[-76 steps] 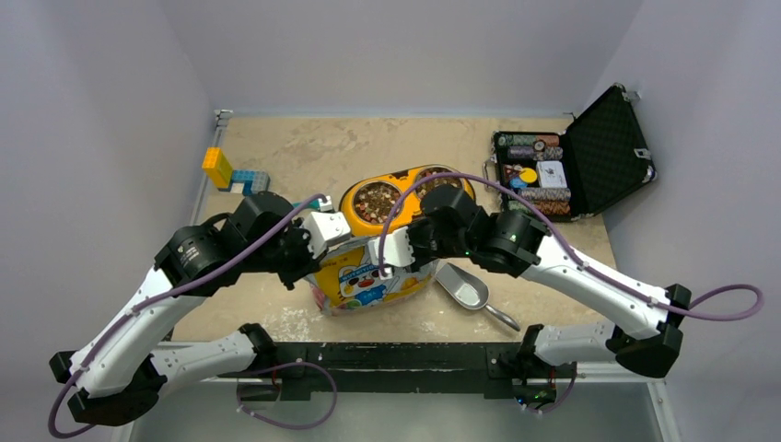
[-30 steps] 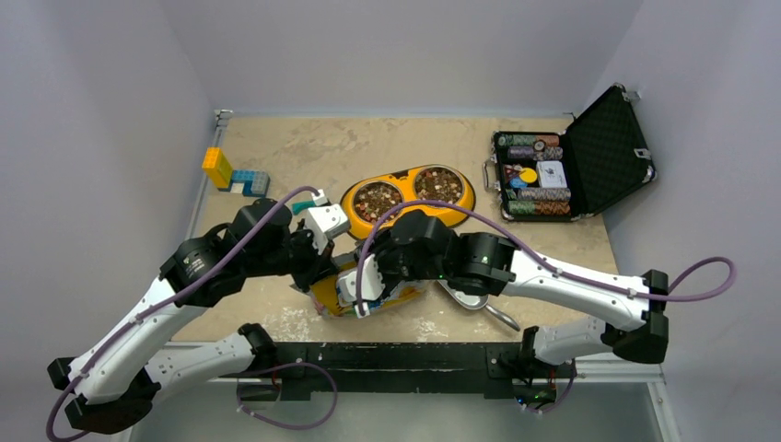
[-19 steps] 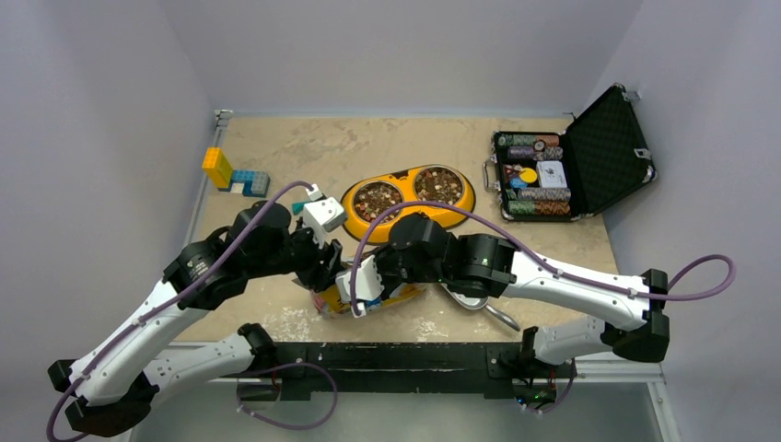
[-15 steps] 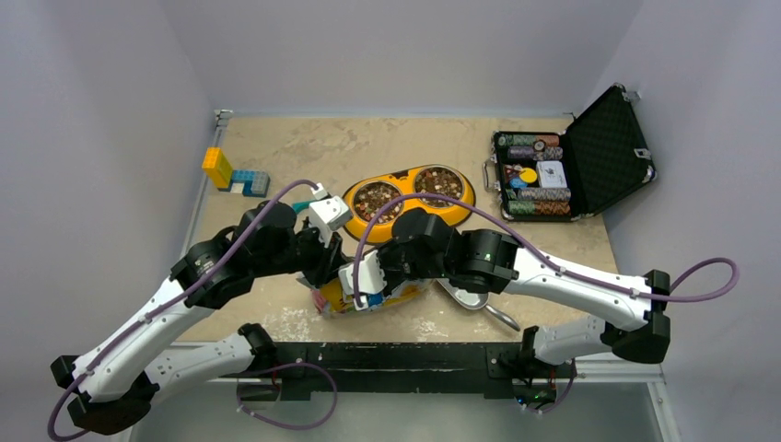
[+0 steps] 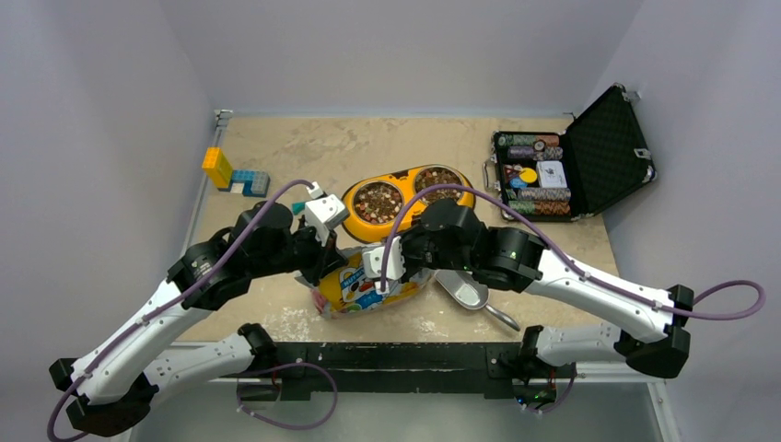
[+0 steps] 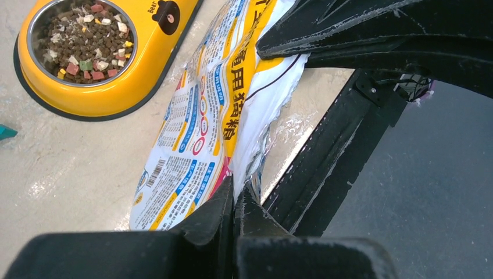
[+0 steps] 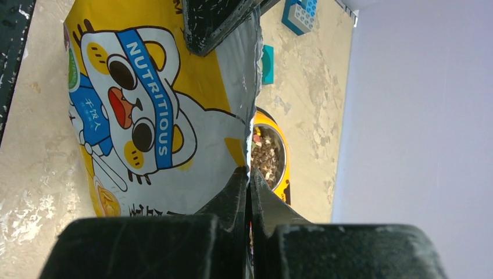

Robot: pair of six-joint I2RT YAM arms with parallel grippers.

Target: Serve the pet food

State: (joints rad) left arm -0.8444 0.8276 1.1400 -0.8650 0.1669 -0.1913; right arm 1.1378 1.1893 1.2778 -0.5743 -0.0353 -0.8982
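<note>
The pet food shows as brown kibble (image 5: 378, 201) in both steel cups of the yellow double bowl (image 5: 354, 214); the left wrist view shows one filled cup (image 6: 81, 39). A yellow and white cat-print food bag (image 5: 355, 290) stands just in front of the bowl. My left gripper (image 6: 235, 192) is shut on the bag's torn top edge, and in the top view it sits at the bag's left (image 5: 330, 265). My right gripper (image 7: 249, 174) is shut on the same edge farther along, at the bag's upper right (image 5: 385, 276). The bag's contents are hidden.
A metal scoop (image 5: 467, 293) lies on the table right of the bag, under the right arm. An open black case of poker chips (image 5: 571, 166) stands at the back right. Toy blocks (image 5: 230, 175) sit at the back left, with a small teal piece (image 5: 298, 208) near the left wrist.
The right arm has swung back to the right and up, pulling the bag's top edge with it. The bag now stands more upright with more of its front showing. The left arm has shifted little.
</note>
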